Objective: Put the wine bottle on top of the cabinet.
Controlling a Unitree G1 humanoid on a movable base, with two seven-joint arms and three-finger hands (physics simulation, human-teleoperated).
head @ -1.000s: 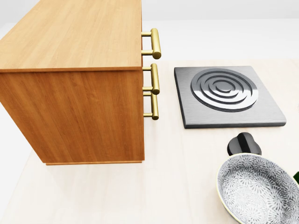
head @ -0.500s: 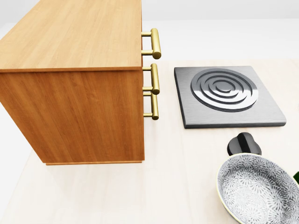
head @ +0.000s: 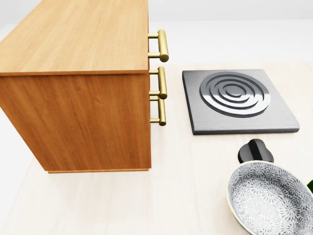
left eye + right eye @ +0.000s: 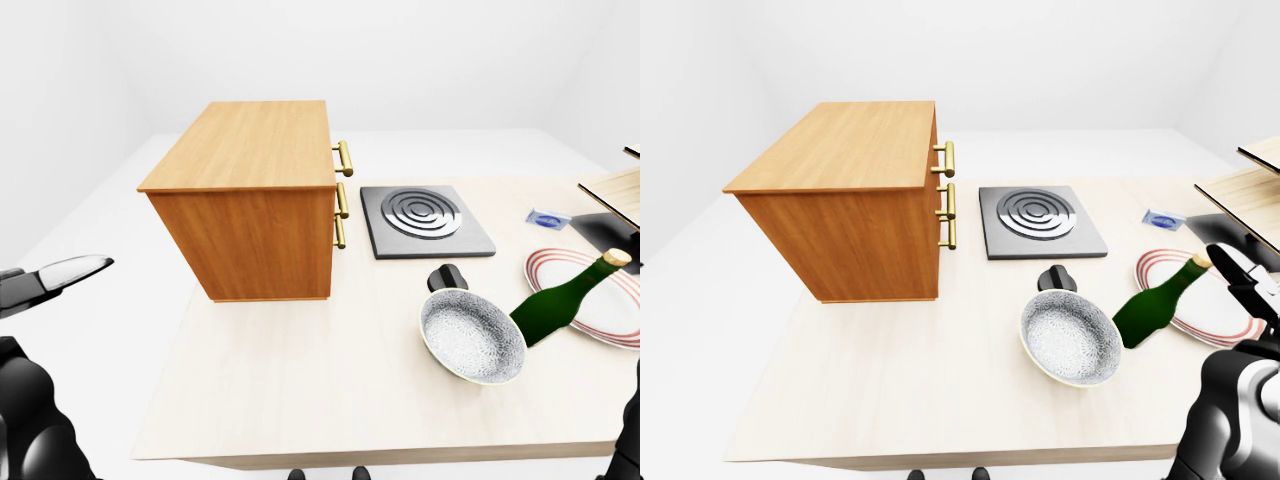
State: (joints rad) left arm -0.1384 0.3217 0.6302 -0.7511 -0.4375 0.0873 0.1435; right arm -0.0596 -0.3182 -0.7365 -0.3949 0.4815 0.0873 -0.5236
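The green wine bottle with a tan cork lies tilted at the right of the table, neck up to the right, its base against the patterned bowl and its neck over a red-striped plate. The wooden cabinet with brass handles stands at the table's left; its flat top is bare. My left hand hangs at the left edge of the left-eye view, off the table, fingers extended and holding nothing. My right hand shows at the right edge of the right-eye view, just right of the bottle's neck, open and apart from it.
A steel hotplate sits right of the cabinet, with a black knob below it. A small blue packet and wooden shelves lie at the far right. The pale tabletop spreads below the cabinet.
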